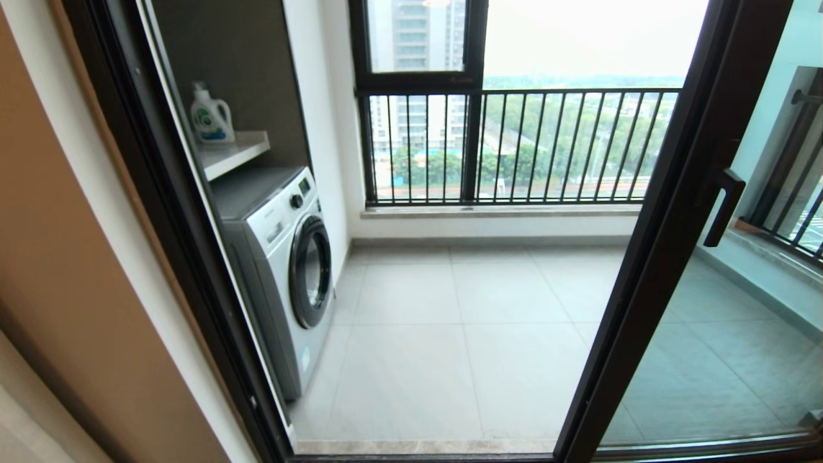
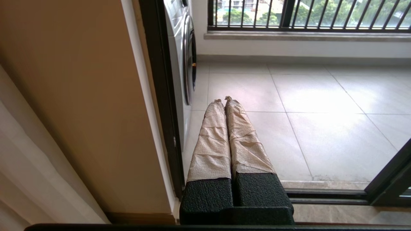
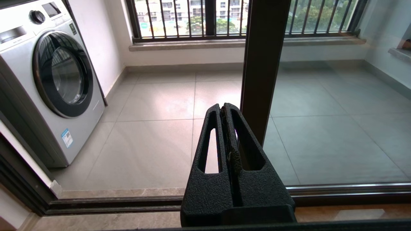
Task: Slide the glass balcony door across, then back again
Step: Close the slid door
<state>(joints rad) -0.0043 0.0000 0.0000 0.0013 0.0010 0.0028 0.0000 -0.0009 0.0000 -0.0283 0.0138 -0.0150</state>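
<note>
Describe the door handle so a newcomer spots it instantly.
Start at the balcony doorway and go to the glass balcony door on its right side. On that panel's dark upright frame sits the black bar handle; unlike the thin railing bars behind, it is one short, thick, standoff-mounted bar.

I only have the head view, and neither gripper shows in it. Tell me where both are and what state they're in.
Observer: The right gripper is shut, empty, near the door's frame edge, not touching it.
Operator: Give me the left one.
Observer: The left gripper is shut too, its fingers wrapped in tan tape, out near the doorway's left frame.
Operator: Report anything held.
Observer: Nothing; the handle is free.
</note>
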